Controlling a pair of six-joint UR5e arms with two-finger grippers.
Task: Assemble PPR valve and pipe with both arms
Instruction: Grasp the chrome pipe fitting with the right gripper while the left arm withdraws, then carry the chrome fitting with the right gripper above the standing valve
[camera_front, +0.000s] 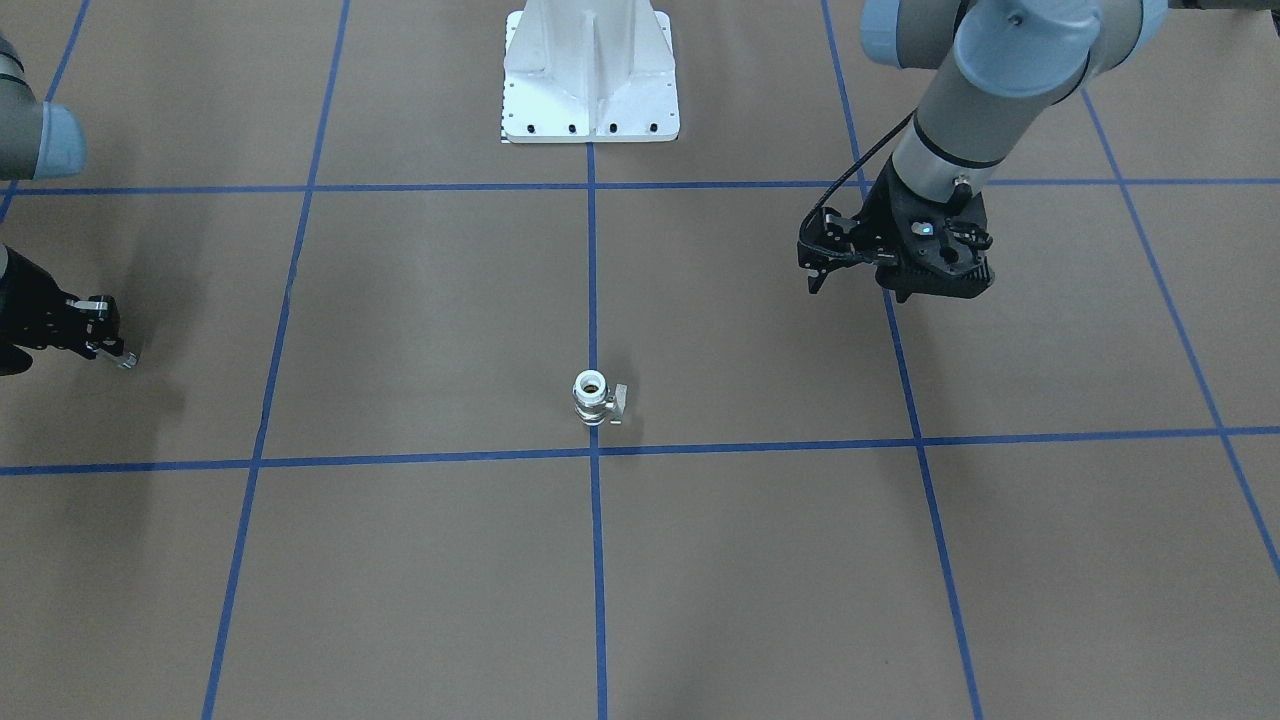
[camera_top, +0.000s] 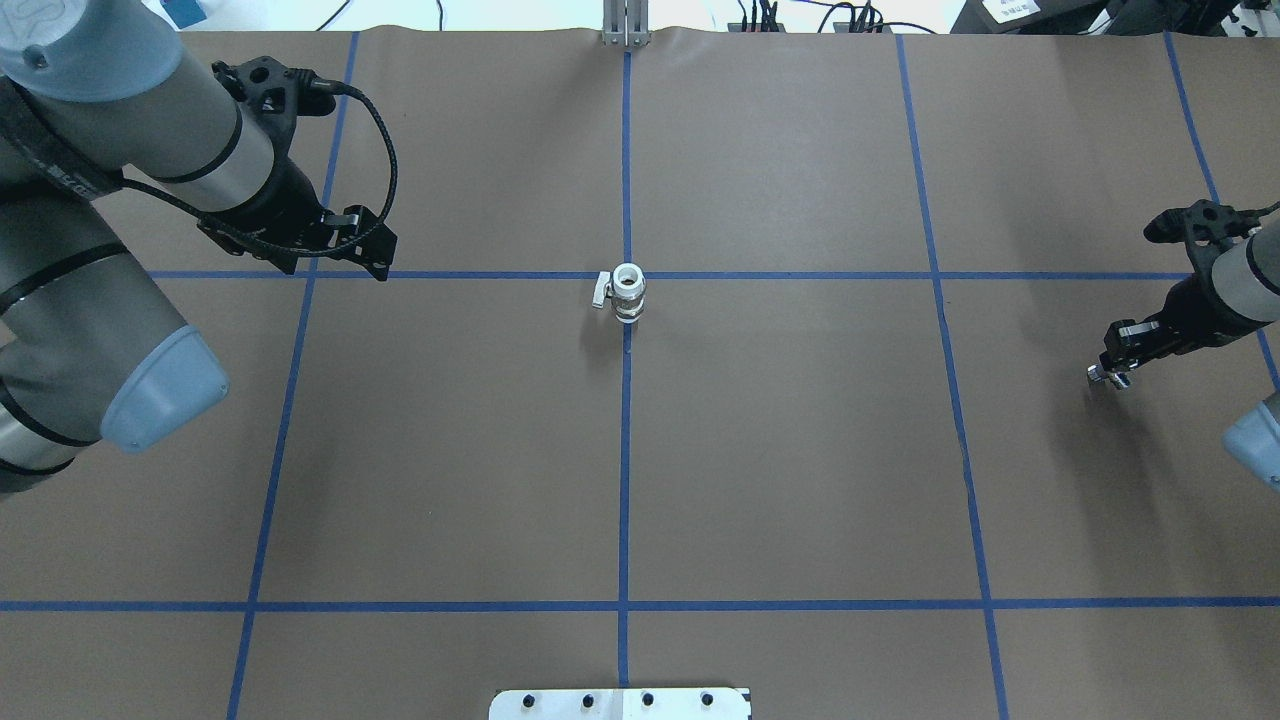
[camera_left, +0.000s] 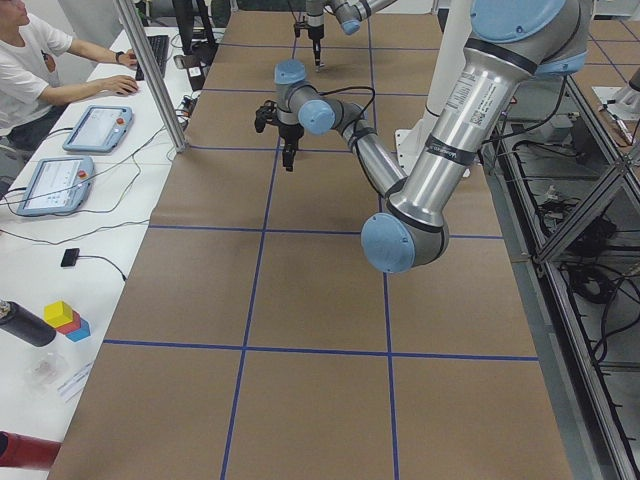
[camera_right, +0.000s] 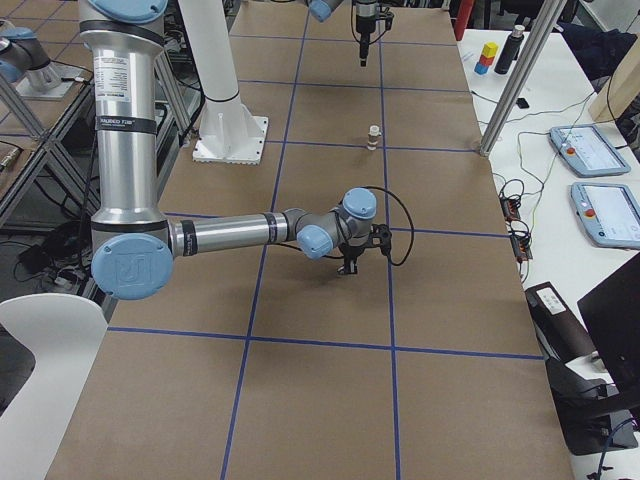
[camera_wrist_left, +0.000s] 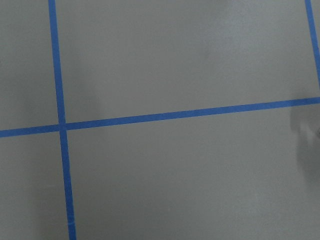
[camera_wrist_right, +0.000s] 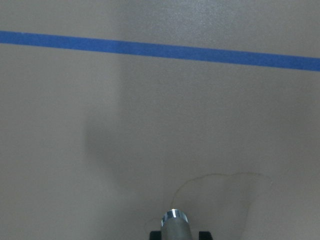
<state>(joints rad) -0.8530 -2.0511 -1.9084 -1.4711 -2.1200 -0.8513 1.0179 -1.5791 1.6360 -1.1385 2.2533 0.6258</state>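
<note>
The PPR valve (camera_front: 593, 397) stands upright on the brown table at the middle crossing of the blue tape lines, open end up and side lever out. It also shows in the overhead view (camera_top: 627, 291) and, small, in the exterior right view (camera_right: 373, 136). My right gripper (camera_top: 1106, 374) is far out at the table's right side, closing on the small silver pipe (camera_front: 124, 357), just above the surface. The pipe's tip (camera_wrist_right: 174, 224) shows at the bottom of the right wrist view. My left gripper (camera_top: 338, 266) hangs over the far left part of the table; it looks open and empty.
The white bolted pedestal (camera_front: 590, 80) stands at the robot's side of the table, in line with the valve. Blue tape lines (camera_wrist_left: 150, 117) divide the brown paper into squares. Operators' desks with tablets (camera_left: 95, 128) run along the far table edge.
</note>
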